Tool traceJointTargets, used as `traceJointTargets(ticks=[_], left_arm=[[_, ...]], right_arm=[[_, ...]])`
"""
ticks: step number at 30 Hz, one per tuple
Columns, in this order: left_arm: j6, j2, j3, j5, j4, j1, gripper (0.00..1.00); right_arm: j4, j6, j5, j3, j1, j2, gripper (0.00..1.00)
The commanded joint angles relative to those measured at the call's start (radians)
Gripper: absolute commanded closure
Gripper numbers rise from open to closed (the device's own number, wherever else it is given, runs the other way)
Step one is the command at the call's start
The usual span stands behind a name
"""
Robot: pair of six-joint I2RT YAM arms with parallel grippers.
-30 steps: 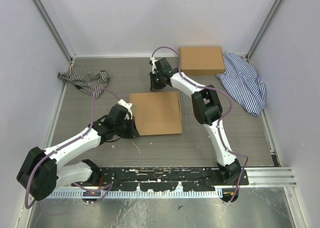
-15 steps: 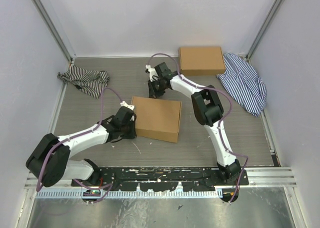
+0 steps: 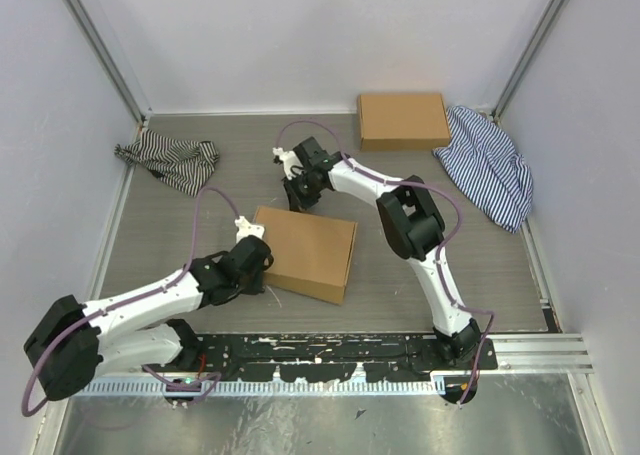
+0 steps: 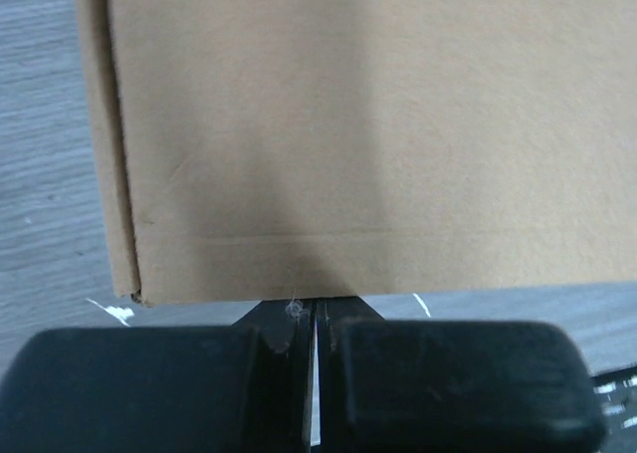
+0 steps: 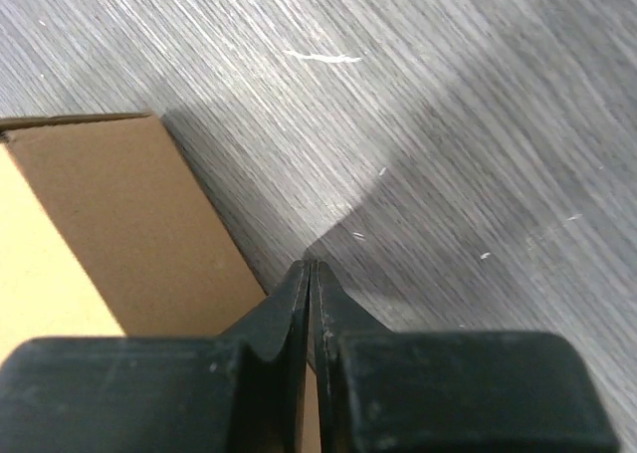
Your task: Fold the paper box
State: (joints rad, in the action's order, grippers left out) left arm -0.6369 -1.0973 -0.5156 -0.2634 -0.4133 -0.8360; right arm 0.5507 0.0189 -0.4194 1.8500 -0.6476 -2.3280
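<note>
You see the box has turned and slid nearer, central on the table and seemingly folded, with left gripper and right gripper both closed empty at its left edge and far corner.

No legible text or markings

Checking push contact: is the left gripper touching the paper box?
Touching. Left wrist view: the shut left gripper butts its tips against the paper box at its near edge, with no table showing between them.
</note>
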Motion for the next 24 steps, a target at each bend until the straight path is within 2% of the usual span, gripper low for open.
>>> traceJointTargets(ticks=[1, 5, 10, 13, 18, 21, 24], left_arm=[[-0.05, 0.094, -0.046, -0.114, 0.139, -0.101, 0.92], [-0.052, 0.199, -0.066, -0.086, 0.033, -0.139, 0.86], [-0.028, 0.314, -0.087, -0.023, -0.08, -0.143, 0.82], [-0.013, 0.331, -0.098, 0.089, -0.077, -0.145, 0.82], [0.046, 0.216, -0.152, 0.204, -0.072, -0.227, 0.85], [0.078, 0.13, -0.175, 0.195, -0.07, -0.325, 0.85], [0.093, 0.05, -0.181, 0.106, -0.024, -0.445, 0.84]], right_arm=[[0.074, -0.073, -0.03, -0.032, -0.112, 0.061, 0.89], [-0.021, -0.188, 0.064, -0.099, -0.073, 0.133, 0.87], [-0.071, -0.238, 0.136, -0.162, -0.035, 0.234, 0.86], [-0.049, -0.237, 0.217, -0.197, -0.028, 0.29, 0.86], [-0.021, -0.255, 0.304, -0.32, -0.001, 0.398, 0.87], [-0.022, -0.278, 0.322, -0.424, 0.02, 0.467, 0.87], [-0.034, -0.293, 0.321, -0.516, 0.025, 0.524, 0.88]])
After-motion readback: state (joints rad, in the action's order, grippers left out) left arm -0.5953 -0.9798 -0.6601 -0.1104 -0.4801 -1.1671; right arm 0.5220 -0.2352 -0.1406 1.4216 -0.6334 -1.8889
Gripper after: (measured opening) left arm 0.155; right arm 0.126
